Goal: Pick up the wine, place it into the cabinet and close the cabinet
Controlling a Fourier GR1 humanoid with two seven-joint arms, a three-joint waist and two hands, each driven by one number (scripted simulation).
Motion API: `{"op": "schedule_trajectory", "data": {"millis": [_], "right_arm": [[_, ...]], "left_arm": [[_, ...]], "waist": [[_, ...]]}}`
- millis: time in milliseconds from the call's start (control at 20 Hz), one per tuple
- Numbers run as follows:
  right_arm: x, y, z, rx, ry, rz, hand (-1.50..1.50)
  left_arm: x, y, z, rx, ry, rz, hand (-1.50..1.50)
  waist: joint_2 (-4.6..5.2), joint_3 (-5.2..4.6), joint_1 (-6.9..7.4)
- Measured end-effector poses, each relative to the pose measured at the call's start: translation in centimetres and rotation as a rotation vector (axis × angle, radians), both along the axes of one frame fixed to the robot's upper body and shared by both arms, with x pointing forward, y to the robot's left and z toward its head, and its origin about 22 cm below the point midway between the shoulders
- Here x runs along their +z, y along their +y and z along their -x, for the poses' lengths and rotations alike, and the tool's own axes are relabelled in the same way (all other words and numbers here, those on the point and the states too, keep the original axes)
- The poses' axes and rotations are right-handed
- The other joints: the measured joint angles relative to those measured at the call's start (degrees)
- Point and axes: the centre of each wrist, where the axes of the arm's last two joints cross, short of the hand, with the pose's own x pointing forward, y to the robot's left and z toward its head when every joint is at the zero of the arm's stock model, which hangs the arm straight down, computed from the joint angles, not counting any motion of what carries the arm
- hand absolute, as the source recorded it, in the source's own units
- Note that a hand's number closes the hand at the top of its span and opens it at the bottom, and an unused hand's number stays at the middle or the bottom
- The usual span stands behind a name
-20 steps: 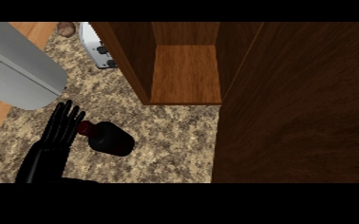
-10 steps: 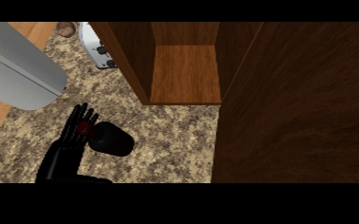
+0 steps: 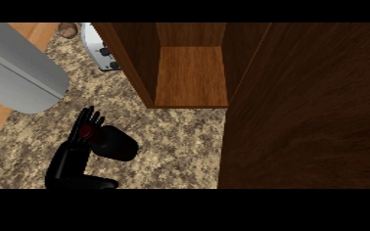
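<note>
Wine (image 3: 114, 144) seemingly upright, neck top beside left hand (image 3: 78, 142)

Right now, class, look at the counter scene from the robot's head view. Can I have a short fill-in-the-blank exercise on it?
1. The wine is on the ___, not in the cabinet.
2. The cabinet's door stands ___.
3. The hand beside the wine is the robot's ___ one.

Missing words: counter; open; left.
</note>
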Motion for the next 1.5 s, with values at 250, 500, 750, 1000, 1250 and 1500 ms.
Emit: {"op": "schedule_trajectory", "data": {"millis": [250, 500, 750, 1000, 1250, 1500], "right_arm": [[-0.1, 0.2, 0.1, 0.012, 0.008, -0.001, -1.5], [-0.3, 1.0, 0.3, 0.039, 0.02, -0.021, -1.5], [0.0, 0.8, 0.1, 0.023, 0.009, -0.012, -1.5], [0.0, 0.2, 0.0, 0.002, -0.006, 0.008, -1.5], [0.2, 0.9, -0.1, 0.019, -0.001, -0.007, -1.5], [0.3, 1.0, -0.1, 0.025, 0.007, -0.002, -1.5]], "left_arm": [[-1.4, 0.1, -0.3, -0.003, 0.006, -0.001, -1.5], [-2.1, -0.4, -0.7, -0.003, 0.016, 0.001, -1.5], [-3.2, -0.4, -1.2, -0.014, 0.038, 0.012, -1.5], [-4.0, -1.0, -1.1, -0.024, 0.042, 0.022, -1.5], [-4.7, -1.2, -1.4, -0.023, 0.031, 0.052, -1.5], [-5.1, -1.8, -2.5, -0.076, 0.02, 0.108, 1.5]], "waist": [[0.0, 0.01, 0.02], [-0.02, 0.01, 0.0], [0.01, 0.0, 0.07], [0.01, 0.02, 0.06], [0.02, -0.01, 0.13], [0.01, 0.0, 0.03]]}}
